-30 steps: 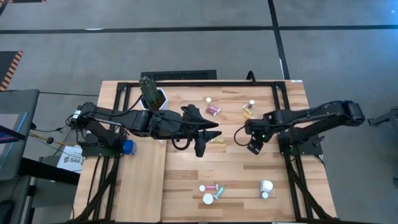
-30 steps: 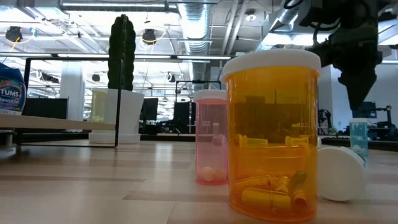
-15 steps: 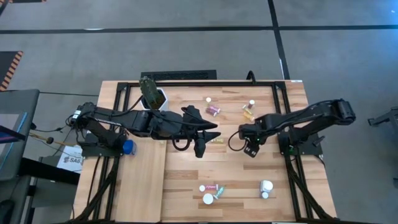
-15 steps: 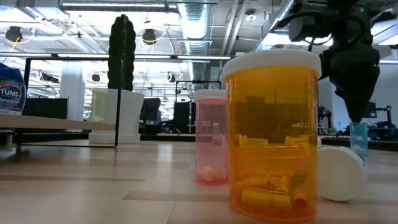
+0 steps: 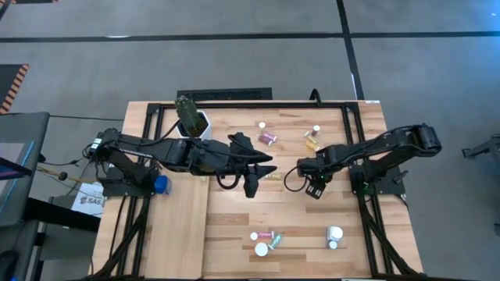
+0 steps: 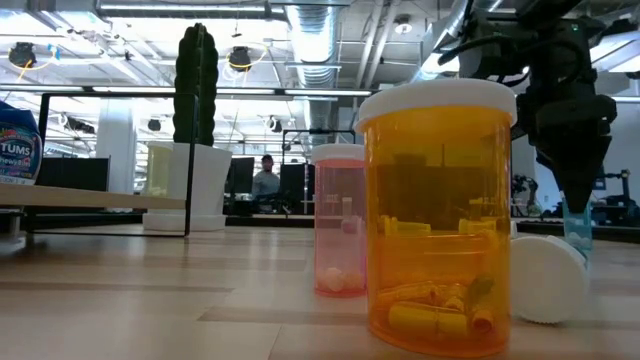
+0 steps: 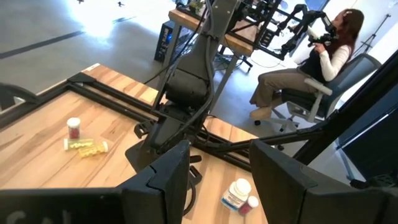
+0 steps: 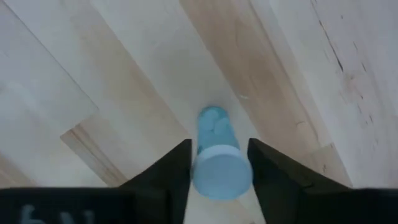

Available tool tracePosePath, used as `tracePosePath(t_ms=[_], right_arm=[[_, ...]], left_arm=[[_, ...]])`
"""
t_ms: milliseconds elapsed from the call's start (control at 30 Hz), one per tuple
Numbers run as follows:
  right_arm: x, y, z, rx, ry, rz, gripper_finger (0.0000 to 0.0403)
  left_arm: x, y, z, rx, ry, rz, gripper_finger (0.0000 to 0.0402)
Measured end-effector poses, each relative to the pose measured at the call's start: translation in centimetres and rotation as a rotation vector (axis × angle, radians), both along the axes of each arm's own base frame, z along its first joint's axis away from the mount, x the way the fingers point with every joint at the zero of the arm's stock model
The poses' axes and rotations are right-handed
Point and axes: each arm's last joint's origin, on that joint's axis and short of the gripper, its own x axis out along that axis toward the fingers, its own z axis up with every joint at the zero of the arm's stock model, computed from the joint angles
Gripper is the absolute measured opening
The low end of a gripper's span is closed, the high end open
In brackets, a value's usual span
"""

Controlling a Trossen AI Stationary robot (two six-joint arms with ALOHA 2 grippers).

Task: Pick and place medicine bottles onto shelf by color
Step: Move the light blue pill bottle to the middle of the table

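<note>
A small blue medicine bottle (image 8: 216, 146) with a pale cap stands upright on the table right of centre. My right gripper (image 5: 313, 187) points down over it and is shut on its top, also seen in the low view as gripper (image 6: 576, 205) above bottle (image 6: 577, 228). My left gripper (image 5: 262, 173) hangs open and raised above the table's middle, nothing between its fingers (image 7: 165, 180). The pale shelf (image 5: 176, 234) lies at the near left. Other medicine bottles stand or lie loose on the table. My right gripper pinches the blue bottle's cap (image 8: 219, 174) between its two fingers, one on each side. The fingers come from above, pointing down. The bottle stays upright with its base on the table.
A large amber bottle (image 6: 437, 220), a pink one (image 6: 340, 225) and a white cap (image 6: 545, 280) sit near the front edge. More bottles (image 5: 268, 138) (image 5: 312, 140) stand at the back, and a white one (image 5: 334, 234) at the near right. A plant pot (image 5: 191, 121) stands at the back left.
My right gripper has come down, onto the blue bottle, which has stayed standing where it was.
</note>
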Motion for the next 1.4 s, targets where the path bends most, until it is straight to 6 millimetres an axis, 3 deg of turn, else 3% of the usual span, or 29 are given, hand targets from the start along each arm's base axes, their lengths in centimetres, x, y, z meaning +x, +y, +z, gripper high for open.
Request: tracePosePath(t_ms=[133, 233, 500, 667, 867, 1167, 1400], right_arm=[[0.0, 0.0, 0.2, 0.003, -0.014, -0.002, 0.0114], [0.4, 0.0, 0.8, 0.009, -0.029, -0.004, 0.0100], [3.2, 0.2, 4.4, 0.023, -0.157, 0.013, 0.0151], [5.4, 0.1, 6.6, 0.006, -0.254, 0.024, 0.0145], [9.2, 0.3, 7.5, 0.001, -0.285, 0.042, 0.0120], [16.4, 1.0, 7.6, -0.003, -0.319, 0.102, 0.0139], [20.9, 1.8, 7.1, -0.006, -0.306, 0.152, 0.0129]], left_arm=[[0.0, -0.1, 0.0, -0.012, 0.003, 0.001, 0.0152], [-0.1, -0.4, 0.0, -0.020, 0.002, -0.006, 0.0152], [-0.4, -1.8, 0.0, -0.043, -0.002, -0.038, 0.0152], [-0.7, -2.8, 0.1, -0.044, -0.015, -0.043, 0.0152], [-1.1, -4.5, 0.5, -0.059, -0.061, -0.090, 0.0152], [-1.8, -6.7, 1.2, -0.073, -0.124, -0.147, 0.0152], [-2.2, -7.6, 1.4, -0.081, -0.152, -0.155, 0.0152]])
